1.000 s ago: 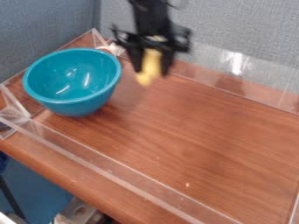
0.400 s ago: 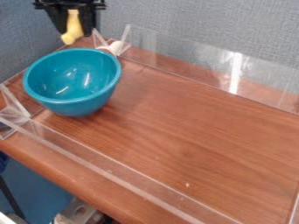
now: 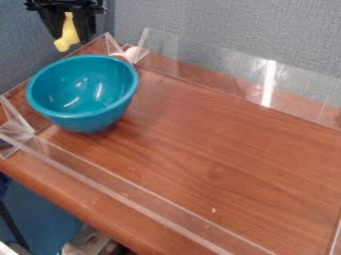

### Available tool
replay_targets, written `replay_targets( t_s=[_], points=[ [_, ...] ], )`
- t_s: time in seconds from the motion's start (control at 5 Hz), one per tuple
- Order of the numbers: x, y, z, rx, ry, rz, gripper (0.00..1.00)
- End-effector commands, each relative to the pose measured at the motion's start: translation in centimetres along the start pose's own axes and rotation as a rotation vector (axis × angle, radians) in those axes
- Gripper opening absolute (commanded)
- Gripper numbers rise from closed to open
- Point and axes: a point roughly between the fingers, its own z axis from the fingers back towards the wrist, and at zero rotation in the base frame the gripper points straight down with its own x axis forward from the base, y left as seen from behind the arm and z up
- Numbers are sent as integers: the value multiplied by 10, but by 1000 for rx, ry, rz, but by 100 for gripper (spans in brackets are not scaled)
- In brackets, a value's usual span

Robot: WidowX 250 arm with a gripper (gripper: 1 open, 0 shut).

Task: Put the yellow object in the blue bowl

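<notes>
Presently, black robot fingers (image 3: 66, 17), at the top left edge of the view, closed on a small yellow banana (image 3: 66, 34). Only the lower part of the fingers shows; the rest is cut off by the frame.

Small yellow banana: slightly curved, hanging roughly upright from the fingers, its lower end free in the air. Held above and behind the far rim of the bowl, not touching it, in front of a grey-blue fabric wall (image 3: 213, 30).

Large round teal-blue bowl (image 3: 83, 93): deep, glossy, standing upright on the left part of the counter, its inside bare.

Brown wood-grain counter (image 3: 213, 149): runs from the bowl out to the right and toward the near edge.

Clear acrylic barrier (image 3: 266, 85): low transparent walls rimming the counter on all visible sides; the bowl sits just inside the left corner.
</notes>
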Motion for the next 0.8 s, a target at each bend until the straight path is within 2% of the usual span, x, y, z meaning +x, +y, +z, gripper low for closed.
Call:
replay_targets(
  t_s=[0.0, 0.2, 0.4, 0.6],
  points=[
    [2, -21, 25, 7, -61, -73, 0],
    [1, -44, 18, -9, -51, -141, 0],
    [-11, -50, 4, -1, -30, -161, 0],
    [-16, -45, -4, 11, -21, -130, 0]
  ],
)
